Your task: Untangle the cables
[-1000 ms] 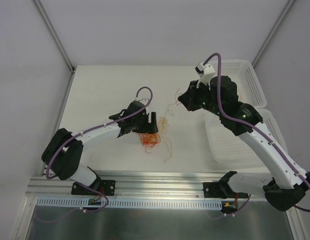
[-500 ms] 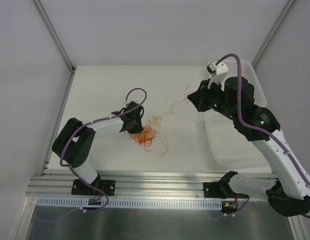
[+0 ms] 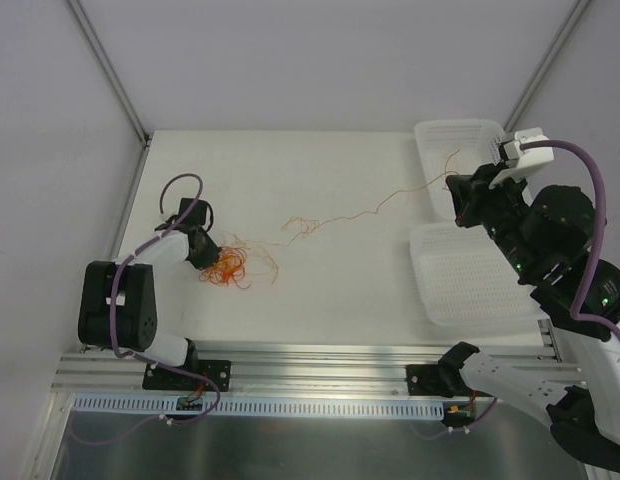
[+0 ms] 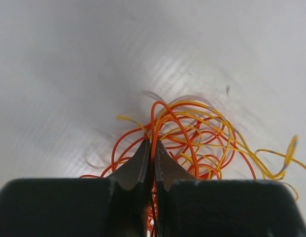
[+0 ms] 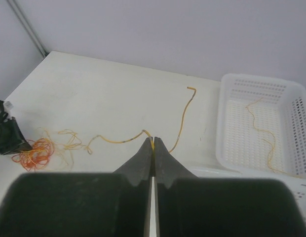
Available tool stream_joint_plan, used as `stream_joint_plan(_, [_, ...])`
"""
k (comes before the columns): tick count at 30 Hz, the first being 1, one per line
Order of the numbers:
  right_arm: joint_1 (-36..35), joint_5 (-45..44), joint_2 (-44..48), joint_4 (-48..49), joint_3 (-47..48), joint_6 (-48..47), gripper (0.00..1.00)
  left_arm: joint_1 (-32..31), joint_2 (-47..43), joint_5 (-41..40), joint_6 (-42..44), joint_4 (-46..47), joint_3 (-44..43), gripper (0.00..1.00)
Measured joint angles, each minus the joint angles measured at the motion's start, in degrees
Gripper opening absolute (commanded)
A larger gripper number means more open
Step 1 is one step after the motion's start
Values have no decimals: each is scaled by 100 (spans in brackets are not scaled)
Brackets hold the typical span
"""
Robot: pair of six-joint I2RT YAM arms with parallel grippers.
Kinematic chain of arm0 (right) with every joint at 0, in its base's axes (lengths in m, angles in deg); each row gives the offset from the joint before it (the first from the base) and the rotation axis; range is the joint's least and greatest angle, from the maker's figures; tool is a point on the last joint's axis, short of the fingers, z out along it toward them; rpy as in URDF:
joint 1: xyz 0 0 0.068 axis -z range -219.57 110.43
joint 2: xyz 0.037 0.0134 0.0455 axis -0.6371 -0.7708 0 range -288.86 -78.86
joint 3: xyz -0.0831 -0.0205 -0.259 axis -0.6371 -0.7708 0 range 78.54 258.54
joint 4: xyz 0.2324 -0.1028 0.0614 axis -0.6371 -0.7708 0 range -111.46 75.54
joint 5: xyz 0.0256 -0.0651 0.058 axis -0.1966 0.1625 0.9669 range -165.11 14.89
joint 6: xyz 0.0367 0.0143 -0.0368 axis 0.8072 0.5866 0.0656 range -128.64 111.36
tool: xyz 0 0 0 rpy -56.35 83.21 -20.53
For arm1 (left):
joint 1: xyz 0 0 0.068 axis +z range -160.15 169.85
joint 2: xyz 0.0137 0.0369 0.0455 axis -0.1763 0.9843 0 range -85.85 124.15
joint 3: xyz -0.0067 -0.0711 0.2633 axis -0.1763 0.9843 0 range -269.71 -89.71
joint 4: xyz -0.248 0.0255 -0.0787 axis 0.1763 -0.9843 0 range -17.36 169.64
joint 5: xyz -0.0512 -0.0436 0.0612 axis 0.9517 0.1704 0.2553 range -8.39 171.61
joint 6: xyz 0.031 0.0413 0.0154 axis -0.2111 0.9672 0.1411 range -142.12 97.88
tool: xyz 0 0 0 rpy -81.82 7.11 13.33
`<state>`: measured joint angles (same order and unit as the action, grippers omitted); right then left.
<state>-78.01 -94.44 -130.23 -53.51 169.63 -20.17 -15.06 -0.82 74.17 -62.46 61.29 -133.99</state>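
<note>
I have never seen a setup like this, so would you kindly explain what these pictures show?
Two robot arms are bolted to a white table. One picture looks down from above; the other two come from cameras on each wrist, looking past the pincer-like tool. The left tool is pinched shut on a tangle of red and yellow wires. The right tool is shut on one yellow wire, stretched from the tangle. A white basket at right holds another wire.

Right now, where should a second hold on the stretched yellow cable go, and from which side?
Probably mid-span of the yellow cable, from above, pinching across it: there it runs as one nearly straight strand, clear of the tangle and the right pincer.
</note>
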Motion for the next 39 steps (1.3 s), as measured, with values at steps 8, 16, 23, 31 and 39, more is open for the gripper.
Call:
stream_joint_plan(8, [4,-330,184,-22,-15,-166,1,1193,-363,197,-262,-199,157,0])
stream_joint_plan(16, [11,-568,634,-22,-140,-260,1,1613,-450,494,-313,-216,157,4])
stream_joint_plan(23, [11,179,188,-26,-354,26,1,990,-511,1191,164,-216,118,68])
stream_joint_plan(31, [11,1453,-780,-13,-442,380,1,-428,-1357,1731,975,-157,-199,99])
stream_joint_plan(39, [11,2284,-1154,522,-369,793,1,-1187,-2116,2345,1687,219,-214,99])
